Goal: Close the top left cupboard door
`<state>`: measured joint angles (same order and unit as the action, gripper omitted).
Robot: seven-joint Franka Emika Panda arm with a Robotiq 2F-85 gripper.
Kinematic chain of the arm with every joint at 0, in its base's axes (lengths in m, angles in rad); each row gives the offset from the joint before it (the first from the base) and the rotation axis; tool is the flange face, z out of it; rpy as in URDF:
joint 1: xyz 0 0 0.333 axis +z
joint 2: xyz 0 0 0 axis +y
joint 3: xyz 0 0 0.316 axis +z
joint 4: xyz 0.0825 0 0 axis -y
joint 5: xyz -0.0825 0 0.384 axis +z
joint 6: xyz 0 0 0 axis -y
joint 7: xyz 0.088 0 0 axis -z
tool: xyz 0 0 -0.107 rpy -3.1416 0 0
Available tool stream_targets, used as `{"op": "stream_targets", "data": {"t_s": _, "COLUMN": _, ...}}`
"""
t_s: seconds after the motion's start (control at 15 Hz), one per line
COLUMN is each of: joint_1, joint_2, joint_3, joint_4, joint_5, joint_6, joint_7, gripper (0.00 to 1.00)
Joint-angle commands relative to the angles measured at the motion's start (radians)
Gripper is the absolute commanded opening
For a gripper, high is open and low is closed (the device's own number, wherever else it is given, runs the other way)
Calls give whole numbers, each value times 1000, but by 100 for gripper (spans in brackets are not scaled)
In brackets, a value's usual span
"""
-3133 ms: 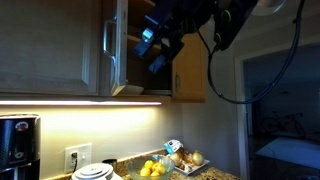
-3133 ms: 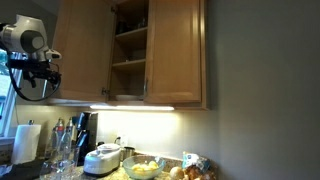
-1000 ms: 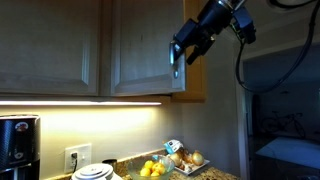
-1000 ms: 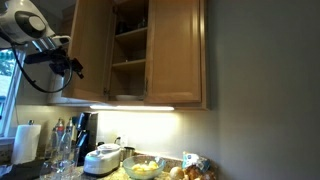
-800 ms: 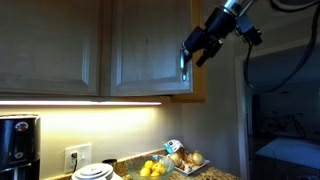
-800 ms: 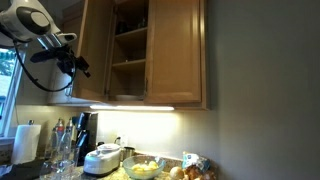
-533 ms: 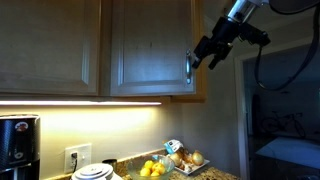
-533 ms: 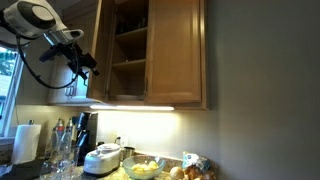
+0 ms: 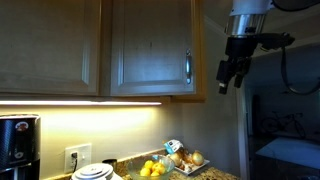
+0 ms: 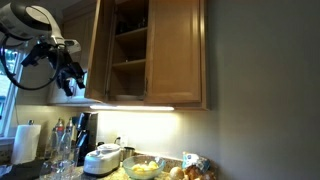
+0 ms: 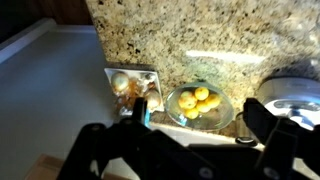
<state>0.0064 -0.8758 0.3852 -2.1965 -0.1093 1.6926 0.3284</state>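
The top left cupboard door (image 9: 150,48) is tan-brown wood with a raised panel and a vertical silver bar handle (image 9: 187,68). In an exterior view it looks almost flush with the cabinet front. In an exterior view the door (image 10: 96,50) stands ajar at an angle, and the shelves (image 10: 130,62) still show behind it. My gripper (image 9: 230,76) hangs beside the handle edge, a little below it and apart from the door. It also shows in an exterior view (image 10: 72,78). In the wrist view the gripper (image 11: 200,125) is open and empty, looking down at the counter.
The wider matching door (image 10: 176,50) is shut. On the granite counter below are a glass bowl of lemons (image 11: 197,103), a food package (image 11: 130,85), a white cooker (image 9: 92,172) and a coffee maker (image 9: 15,145). A paper towel roll (image 10: 28,140) stands nearby.
The door has swung from wide open to partway shut. Over the last half second my gripper has left the handle edge and moved down and away from the door.
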Motion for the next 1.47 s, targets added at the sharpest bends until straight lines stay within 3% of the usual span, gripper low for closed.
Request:
{"op": "stream_targets", "data": {"t_s": 0.0, "joint_1": 125, "joint_2": 9, "joint_3": -3, "joint_4": -17, "joint_5": 91, "joint_6": -55, "joint_7": -46, "gripper": 100}}
{"op": "stream_targets", "data": {"t_s": 0.13, "joint_1": 177, "joint_2": 36, "joint_3": 11, "joint_4": -17, "joint_5": 146, "joint_6": -17, "joint_7": -70, "gripper": 99}}
{"op": "stream_targets", "data": {"t_s": 0.27, "joint_1": 214, "joint_2": 81, "joint_3": 22, "joint_4": -2, "joint_5": 167, "joint_6": 30, "joint_7": -122, "gripper": 74}}
{"op": "stream_targets", "data": {"t_s": 0.67, "joint_1": 164, "joint_2": 172, "joint_3": 26, "joint_4": 38, "joint_5": 58, "joint_6": 316, "joint_7": -102, "gripper": 34}}
{"op": "stream_targets", "data": {"t_s": 0.93, "joint_1": 146, "joint_2": 200, "joint_3": 6, "joint_4": 70, "joint_5": 16, "joint_6": 428, "joint_7": -95, "gripper": 8}}
{"op": "stream_targets", "data": {"t_s": 1.2, "joint_1": 113, "joint_2": 185, "joint_3": -28, "joint_4": 71, "joint_5": -21, "joint_6": 455, "joint_7": -88, "gripper": 0}}
{"op": "stream_targets", "data": {"t_s": 1.4, "joint_1": 93, "joint_2": 197, "joint_3": -79, "joint_4": 62, "joint_5": -23, "joint_6": 493, "joint_7": -100, "gripper": 4}}
